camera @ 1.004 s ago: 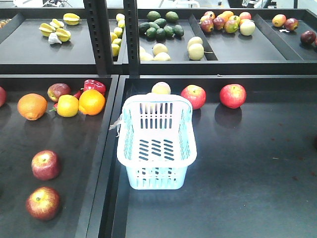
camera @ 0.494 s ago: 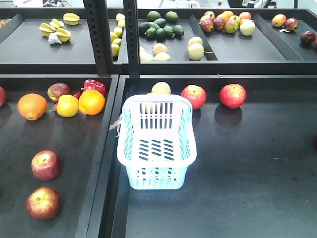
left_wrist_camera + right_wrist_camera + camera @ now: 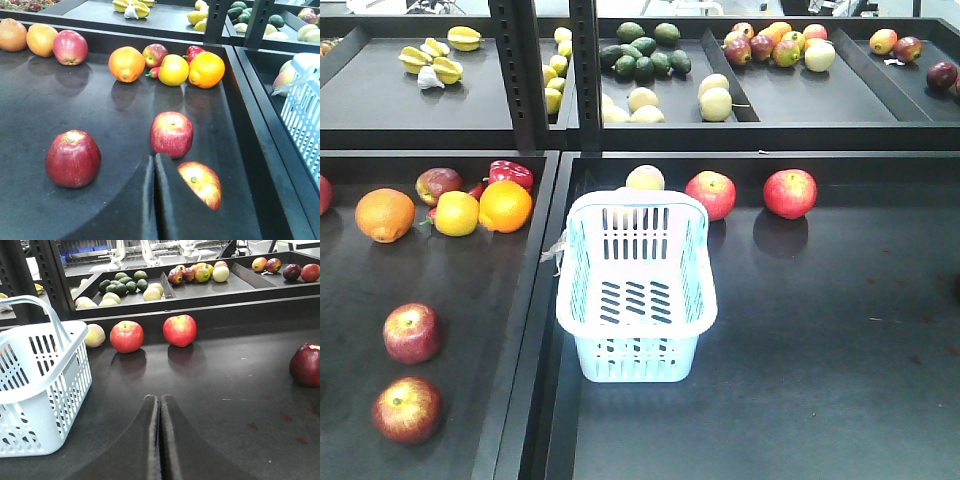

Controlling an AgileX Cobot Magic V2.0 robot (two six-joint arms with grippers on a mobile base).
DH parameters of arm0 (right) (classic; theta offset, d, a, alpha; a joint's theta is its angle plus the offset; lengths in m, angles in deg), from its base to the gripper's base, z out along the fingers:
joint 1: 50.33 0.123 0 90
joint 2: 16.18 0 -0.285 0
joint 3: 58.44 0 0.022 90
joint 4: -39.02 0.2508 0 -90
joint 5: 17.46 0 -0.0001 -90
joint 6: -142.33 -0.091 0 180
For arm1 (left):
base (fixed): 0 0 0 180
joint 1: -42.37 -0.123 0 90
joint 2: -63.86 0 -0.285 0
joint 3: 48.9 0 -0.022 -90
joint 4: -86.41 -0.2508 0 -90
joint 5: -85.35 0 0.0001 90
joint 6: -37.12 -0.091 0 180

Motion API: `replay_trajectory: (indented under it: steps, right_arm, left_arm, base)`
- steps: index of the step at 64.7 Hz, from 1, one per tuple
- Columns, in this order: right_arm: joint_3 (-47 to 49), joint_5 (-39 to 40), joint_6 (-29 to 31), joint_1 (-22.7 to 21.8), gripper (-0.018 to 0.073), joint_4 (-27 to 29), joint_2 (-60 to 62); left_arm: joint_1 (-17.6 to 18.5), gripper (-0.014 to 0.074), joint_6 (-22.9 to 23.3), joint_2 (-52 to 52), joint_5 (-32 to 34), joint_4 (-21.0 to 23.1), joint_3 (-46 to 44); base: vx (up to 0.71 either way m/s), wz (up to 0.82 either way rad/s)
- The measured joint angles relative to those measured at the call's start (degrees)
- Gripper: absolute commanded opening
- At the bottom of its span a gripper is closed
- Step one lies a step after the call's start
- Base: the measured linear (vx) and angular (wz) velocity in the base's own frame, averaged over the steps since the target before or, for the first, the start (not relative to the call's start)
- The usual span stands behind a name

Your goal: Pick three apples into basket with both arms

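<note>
The pale blue basket (image 3: 636,355) stands empty at the left end of the right tray, and shows too as the basket (image 3: 65,390) and the basket (image 3: 303,100). Several red apples (image 3: 412,333) (image 3: 407,409) lie in the left tray. Two more apples (image 3: 711,194) (image 3: 790,192) sit behind the basket on the right. My left gripper (image 3: 154,159) is shut and empty, just short of an apple (image 3: 171,133); its finger partly hides an apple (image 3: 201,184), and a dark red apple (image 3: 73,158) lies left. My right gripper (image 3: 159,399) is shut and empty, well short of two apples (image 3: 126,336) (image 3: 179,330).
Oranges (image 3: 505,206) (image 3: 385,215), a yellow fruit (image 3: 457,213) and a red pepper (image 3: 511,172) sit at the back of the left tray. A pale fruit (image 3: 645,178) lies behind the basket. Black shelf posts (image 3: 585,75) and an upper fruit shelf rise behind. A dark apple (image 3: 306,364) lies far right.
</note>
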Motion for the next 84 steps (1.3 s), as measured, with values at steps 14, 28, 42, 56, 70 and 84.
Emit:
replay_trajectory:
  steps: [14,28,42,56,70,84]
  right_arm:
    - [0.0,0.0,0.0,0.0,-0.0009,0.0,0.0]
    - [0.0,0.0,0.0,0.0,-0.0009,0.0,0.0]
    - [0.0,0.0,0.0,0.0,-0.0009,0.0,0.0]
    - [0.0,0.0,0.0,0.0,-0.0009,0.0,0.0]
    - [0.0,0.0,0.0,0.0,-0.0009,0.0,0.0]
    - [0.0,0.0,0.0,0.0,-0.0009,0.0,0.0]
  left_arm:
    - [0.0,-0.0006,0.0,0.0,0.6,-3.3,0.0]
    - [0.0,-0.0006,-0.1,0.0,0.8,-4.8,0.0]
    - [0.0,-0.0006,-0.1,0.0,3.2,-5.6,0.0]
    - [0.0,-0.0006,-0.1,0.0,11.0,-5.6,0.0]
    - [0.0,-0.0006,-0.1,0.0,11.7,-5.6,0.0]
    - [0.0,-0.0006,10.3,0.0,14.5,2.5,0.0]
  base:
    - [0.00,0.00]
    - [0.00,0.00]
    - [0.00,0.00]
    - [0.00,0.00]
    - [0.00,0.00]
    - [0.00,0.00]
